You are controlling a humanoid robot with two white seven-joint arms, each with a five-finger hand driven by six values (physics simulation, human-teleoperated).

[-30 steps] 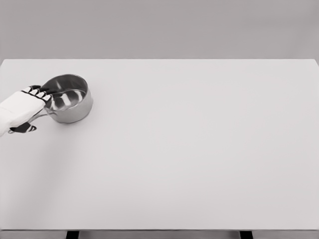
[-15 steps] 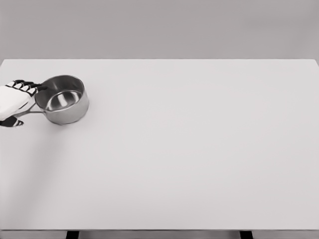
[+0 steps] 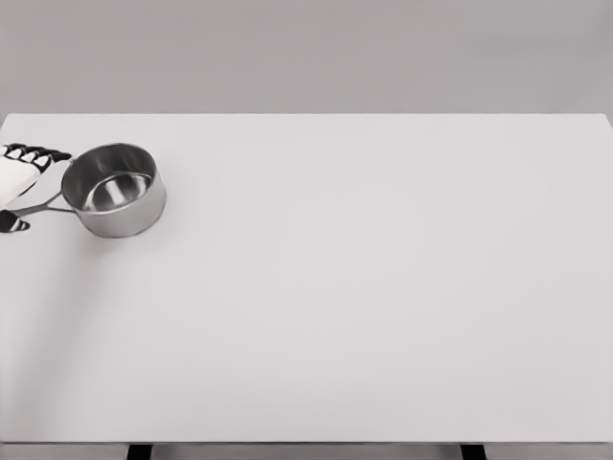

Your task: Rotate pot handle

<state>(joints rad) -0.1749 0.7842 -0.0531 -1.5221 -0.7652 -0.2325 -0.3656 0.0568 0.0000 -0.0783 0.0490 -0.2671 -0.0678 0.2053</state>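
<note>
Left hand (image 3: 17, 182) has drawn back left, pot (image 3: 115, 190) following slightly.

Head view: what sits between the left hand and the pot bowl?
Only the pot's own handle spans that gap in the head view, running from the pot toward the left hand at the picture's left edge. Nothing else lies there on the table.

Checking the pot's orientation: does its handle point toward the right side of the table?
No, the pot's handle runs out to the left, toward the left hand at the picture's edge.
</note>
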